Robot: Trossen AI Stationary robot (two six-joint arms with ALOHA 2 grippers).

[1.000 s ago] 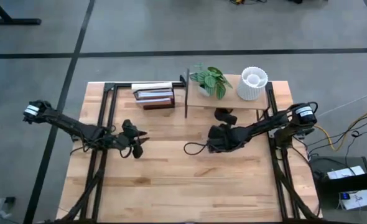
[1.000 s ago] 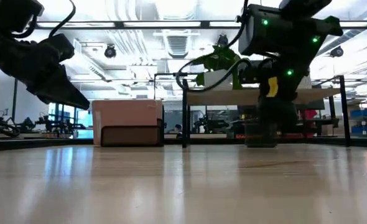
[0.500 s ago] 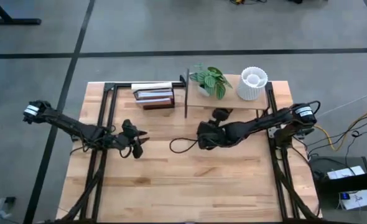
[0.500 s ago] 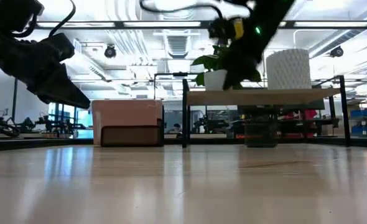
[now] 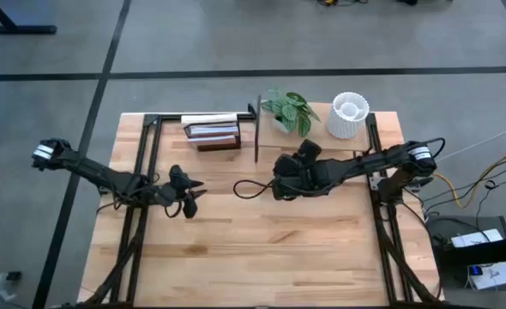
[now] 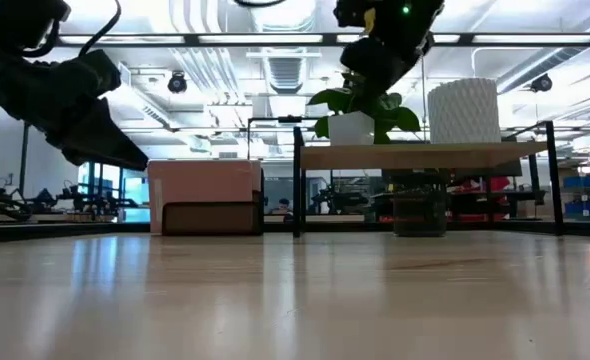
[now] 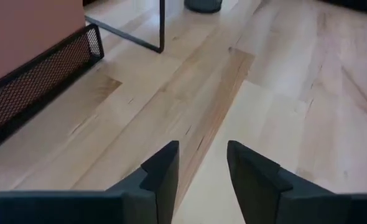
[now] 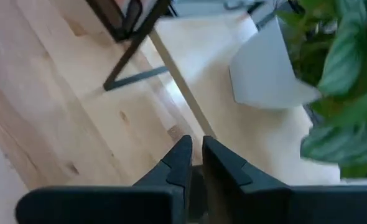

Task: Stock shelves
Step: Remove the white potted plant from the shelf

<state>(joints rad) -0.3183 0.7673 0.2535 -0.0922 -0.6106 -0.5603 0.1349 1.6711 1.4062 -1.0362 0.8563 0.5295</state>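
High view: right gripper (image 5: 280, 186), clenched and empty, nears the shelves (image 5: 317, 136); advise clearing the plant (image 5: 289, 109). Left gripper (image 5: 190, 199) idles, released.

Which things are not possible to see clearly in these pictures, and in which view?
- High view: the right gripper is a dark mass; whether it holds anything cannot be made out.
- Low view: the dark object under the shelves is in shadow and too dim to name.
- Right wrist view: the potted plant is blurred and cut off by the edge.
- Left wrist view: the book rack is cut off by the edge.
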